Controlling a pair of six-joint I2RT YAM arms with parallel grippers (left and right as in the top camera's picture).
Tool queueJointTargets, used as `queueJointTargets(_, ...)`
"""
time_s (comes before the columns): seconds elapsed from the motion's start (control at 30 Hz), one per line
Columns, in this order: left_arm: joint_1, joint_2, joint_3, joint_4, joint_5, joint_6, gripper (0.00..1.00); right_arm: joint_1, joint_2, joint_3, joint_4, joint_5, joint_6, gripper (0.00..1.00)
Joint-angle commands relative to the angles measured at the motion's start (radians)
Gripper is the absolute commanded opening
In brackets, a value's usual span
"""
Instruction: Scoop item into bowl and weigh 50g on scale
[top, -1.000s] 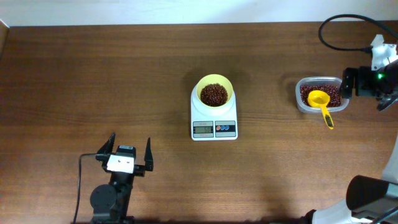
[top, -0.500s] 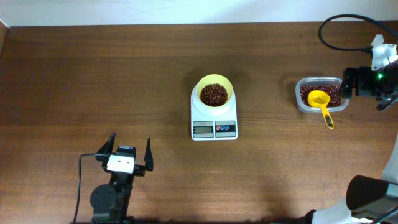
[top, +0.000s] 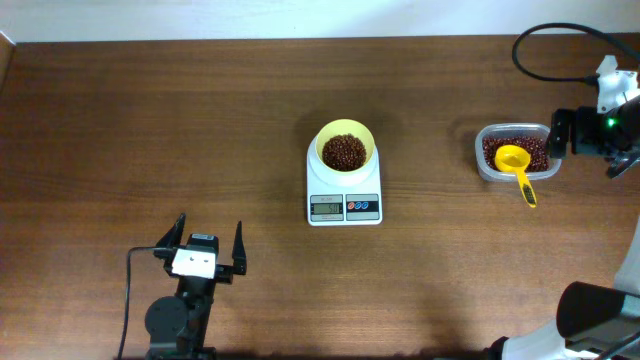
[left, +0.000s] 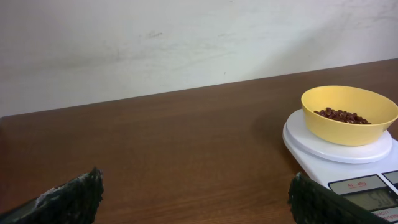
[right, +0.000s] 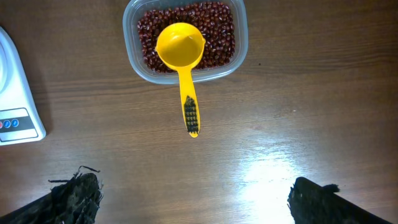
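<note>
The pale-yellow bowl (top: 345, 135) stands on the white scale (top: 345, 195) at the table's middle, with a heap of reddish-brown beans (top: 345, 151) in it. In the left wrist view the bowl (left: 348, 124), its beans (left: 341, 115) and the scale (left: 336, 149) are at the right. My left gripper (top: 210, 238) (left: 196, 199) is open and empty, low over the table, front left of the scale. My right gripper (right: 196, 199) is open and empty, high above the table just in front of the tub.
A clear tub (top: 486, 165) (right: 132, 59) of beans (right: 217, 37) stands at the right. A yellow scoop (top: 514, 160) (right: 180, 46) lies in it, its handle over the near rim. The right arm (top: 600, 125) hangs at the right edge.
</note>
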Motion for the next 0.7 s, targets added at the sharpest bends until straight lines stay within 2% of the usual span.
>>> queueJointTargets(0.0,0.004,-0.009,-0.003,-0.005,-0.014,0.016,0.99,0.001,-0.019,0.019,0.001,0.009,0.0,0.99)
queueJointTargets(0.3,0.004,-0.009,-0.003,-0.005,-0.014,0.016,0.99,0.003,-0.034,0.019,0.053,-0.017,0.0,0.99)
queueJointTargets(0.47,0.004,-0.009,-0.003,-0.005,-0.014,0.016,0.99,0.018,-0.086,0.019,0.215,-0.151,0.0,0.99)
queueJointTargets(0.67,0.004,-0.009,-0.003,-0.005,-0.014,0.016,0.99,0.102,-0.171,0.019,0.367,-0.168,0.0,0.99)
